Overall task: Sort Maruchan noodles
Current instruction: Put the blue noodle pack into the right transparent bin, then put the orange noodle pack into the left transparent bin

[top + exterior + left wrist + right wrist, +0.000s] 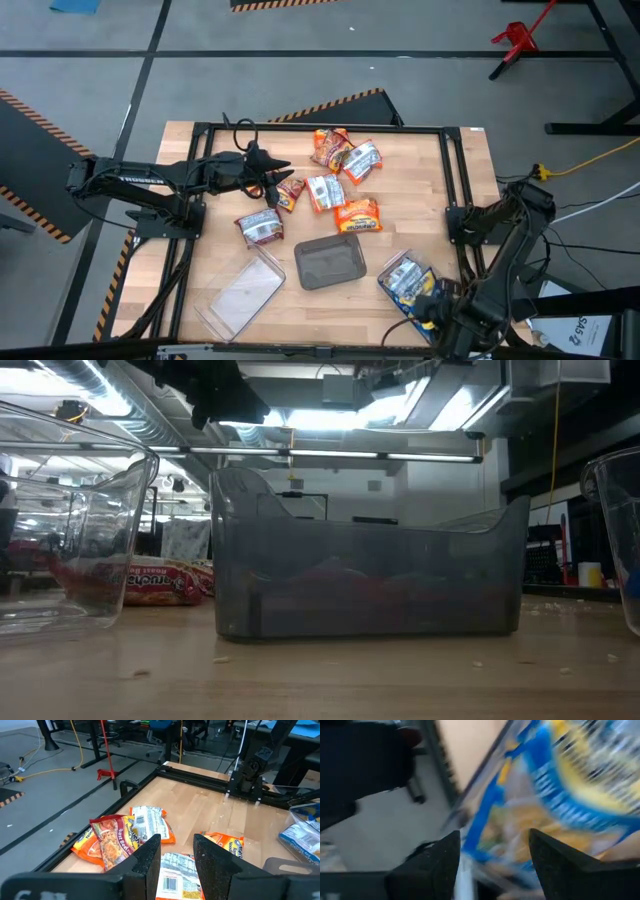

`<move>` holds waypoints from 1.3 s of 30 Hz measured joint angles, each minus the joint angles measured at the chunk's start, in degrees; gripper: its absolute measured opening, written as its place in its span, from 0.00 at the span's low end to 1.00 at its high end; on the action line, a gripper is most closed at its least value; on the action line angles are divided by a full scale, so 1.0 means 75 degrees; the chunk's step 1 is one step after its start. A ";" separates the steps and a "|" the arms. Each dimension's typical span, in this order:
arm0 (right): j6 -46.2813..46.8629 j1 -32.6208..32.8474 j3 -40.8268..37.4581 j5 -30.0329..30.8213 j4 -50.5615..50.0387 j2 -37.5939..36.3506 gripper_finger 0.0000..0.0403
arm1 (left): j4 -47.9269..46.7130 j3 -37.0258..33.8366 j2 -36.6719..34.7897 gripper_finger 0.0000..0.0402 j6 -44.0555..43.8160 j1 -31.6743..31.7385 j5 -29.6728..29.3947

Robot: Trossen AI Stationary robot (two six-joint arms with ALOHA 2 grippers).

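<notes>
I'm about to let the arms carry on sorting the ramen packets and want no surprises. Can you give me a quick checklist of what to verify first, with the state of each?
1. Left gripper open with nothing between its fingers: ok.
2. Left gripper over the loose packets in the middle of the table: ok.
3. Right gripper open over the blue packets in the right tray: ok.
4. Whether the blue packets lie fully inside that tray: cannot tell.
5. Grey middle tray free of packets: ok.
6. Clear left tray free of packets: ok.
</notes>
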 joint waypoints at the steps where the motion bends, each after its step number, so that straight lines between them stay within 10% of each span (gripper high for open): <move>1: 0.0157 0.0000 0.0000 -0.0140 0.0099 -0.0038 0.55 | -0.0002 0.0000 0.0000 0.27 0.0000 0.0000 0.0000; 16: 0.0783 0.0000 -0.0153 0.2861 -0.1458 -0.0480 0.19 | -0.0043 0.0000 0.0000 0.27 0.0003 0.0000 0.0001; 28: 0.0605 -0.0009 -0.1867 0.1612 0.0822 -0.0463 0.01 | -0.0349 0.0000 0.0003 0.27 -0.0011 -0.0002 0.0006; 39: 0.0501 -0.0009 -0.0632 0.2297 -0.0437 -0.0767 0.02 | -0.0240 0.0000 0.0003 0.27 -0.0235 -0.0002 0.0002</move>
